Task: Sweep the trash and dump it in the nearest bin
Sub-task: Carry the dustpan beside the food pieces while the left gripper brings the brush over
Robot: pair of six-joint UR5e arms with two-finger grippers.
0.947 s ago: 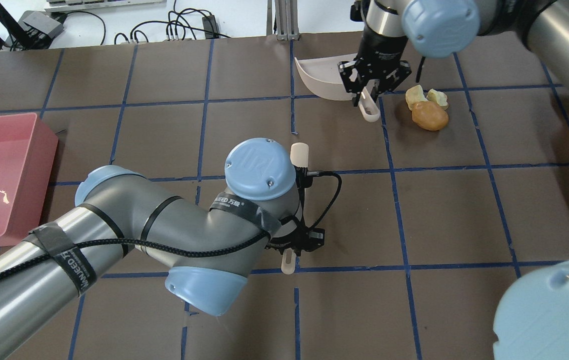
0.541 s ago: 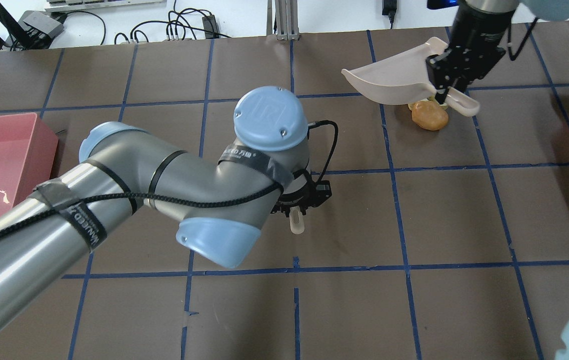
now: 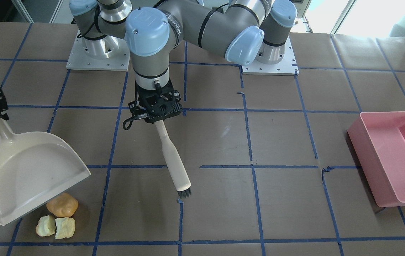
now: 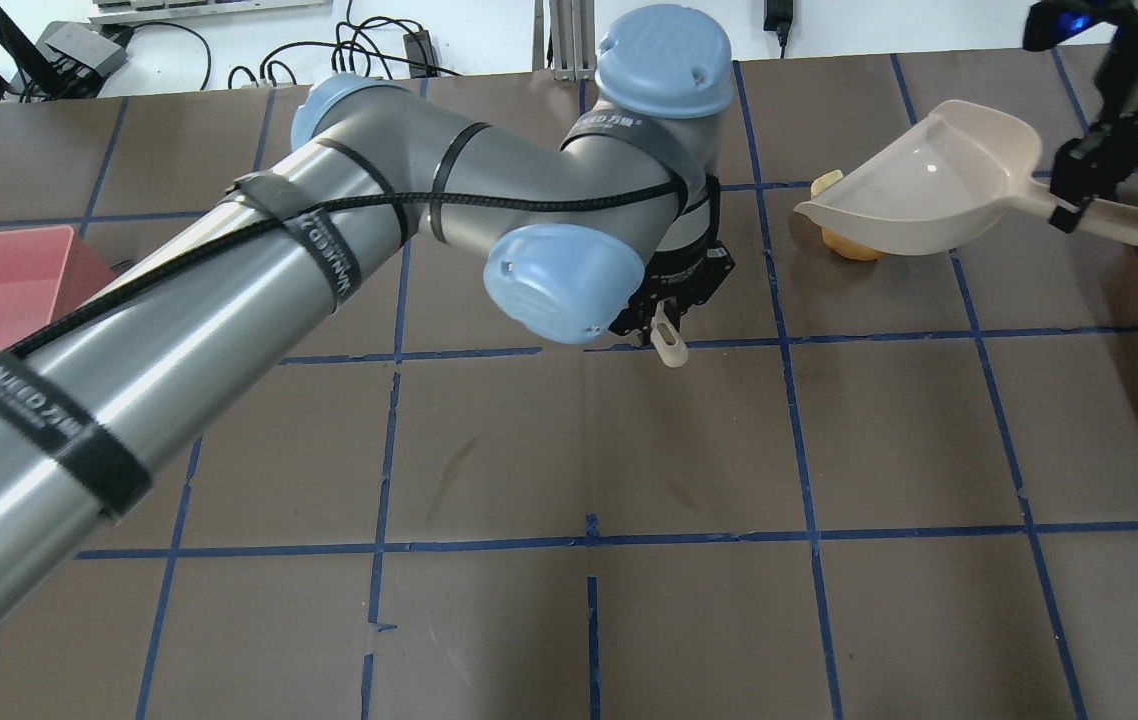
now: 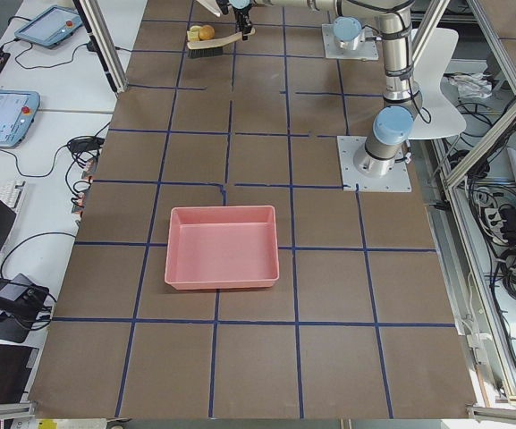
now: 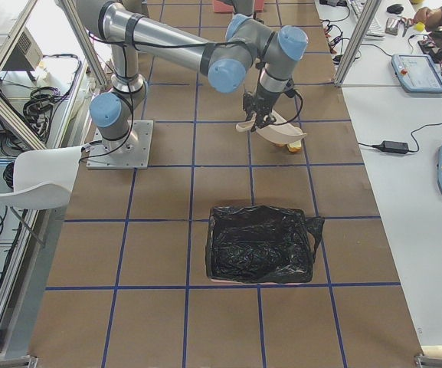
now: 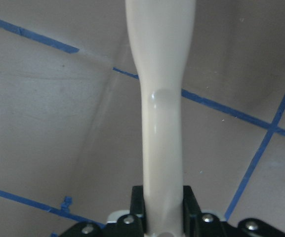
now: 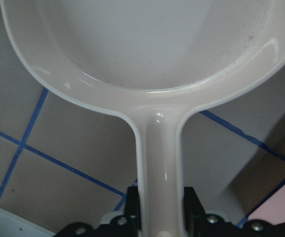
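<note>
dustpan (image 3: 28, 170): cream plastic, smooth and glossy, with fine dark specks inside near its handle.
brush (image 3: 172, 156): cream plastic handle, smooth with a soft sheen; short black bristles at the tip.
tan-brown lump (image 3: 62, 205): just beside the dustpan's lip; matt, lightly dimpled.
pale chunks (image 3: 64, 227): near the dustpan's lip; matt, rough, crumbly faces.
table (image 3: 224, 142): matt brown paper-like cover, blue tape lines, faint scuffs.
pink bin (image 3: 369, 161): well apart from the dustpan; smooth plastic, mild sheen.
bag-lined bin (image 6: 260, 245): at the dustpan's end of the table; crinkled, shiny black plastic film.
left arm (image 4: 229, 300): satin grey metal tube, glossy blue plastic caps, black tape bands.
</note>
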